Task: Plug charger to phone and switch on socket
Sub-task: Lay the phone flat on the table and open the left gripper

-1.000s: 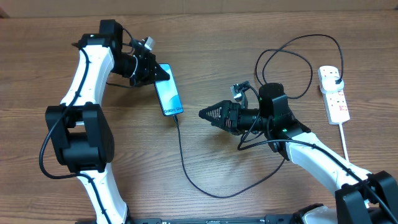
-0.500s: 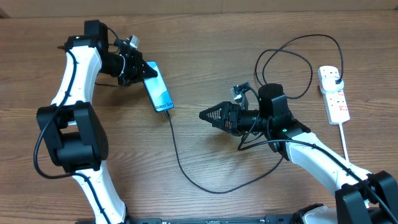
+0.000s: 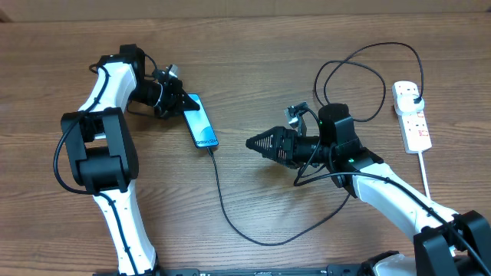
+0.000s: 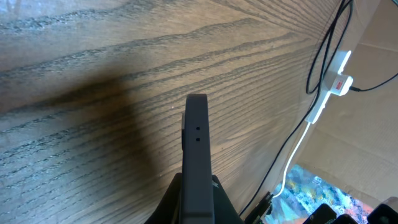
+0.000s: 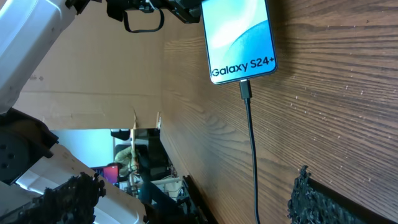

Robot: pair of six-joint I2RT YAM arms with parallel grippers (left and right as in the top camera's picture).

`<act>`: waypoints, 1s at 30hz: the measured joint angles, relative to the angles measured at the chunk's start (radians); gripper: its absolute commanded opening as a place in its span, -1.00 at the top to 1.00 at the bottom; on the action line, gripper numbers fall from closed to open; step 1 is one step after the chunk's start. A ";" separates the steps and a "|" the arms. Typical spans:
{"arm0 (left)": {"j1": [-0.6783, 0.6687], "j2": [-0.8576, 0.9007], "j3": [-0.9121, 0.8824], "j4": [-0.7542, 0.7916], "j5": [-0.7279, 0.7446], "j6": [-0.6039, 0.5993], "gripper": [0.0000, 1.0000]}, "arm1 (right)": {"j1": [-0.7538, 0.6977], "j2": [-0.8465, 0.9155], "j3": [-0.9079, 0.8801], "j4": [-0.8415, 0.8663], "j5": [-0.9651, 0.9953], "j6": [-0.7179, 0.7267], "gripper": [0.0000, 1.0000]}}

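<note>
My left gripper [image 3: 181,103] is shut on the top end of the phone [image 3: 201,121], whose lit blue screen faces the right wrist camera. In the left wrist view the phone [image 4: 197,149] shows edge-on between the closed fingers. The charger's connector [image 5: 246,90] sits in the phone's [image 5: 239,37] bottom port. Its black cable [image 3: 230,215] loops over the table to a white plug in the white socket [image 3: 412,115] at the far right. My right gripper [image 3: 257,142] is open and holds nothing, a short way right of the phone.
The socket's thick white cord [image 3: 426,180] runs down toward the front right edge. Loops of black cable [image 3: 360,77] lie behind the right arm. A cardboard wall [image 3: 307,9] borders the back of the wooden table [image 3: 253,61].
The left arm swung the phone left, then brought it back a little toward the front and right, and the cable end followed. The right arm has stayed still.
</note>
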 measured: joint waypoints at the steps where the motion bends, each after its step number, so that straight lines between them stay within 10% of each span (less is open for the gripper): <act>1: 0.000 0.000 0.000 0.000 0.000 0.000 0.92 | 0.000 0.000 0.000 -0.001 0.000 -0.001 -1.00; 18: 0.000 0.000 0.000 0.007 -0.057 0.000 0.89 | 0.000 0.000 0.000 -0.001 0.001 -0.004 -1.00; 30: 0.000 0.000 0.000 0.006 -0.097 0.000 0.47 | 0.000 0.000 0.000 -0.001 0.000 -0.004 -1.00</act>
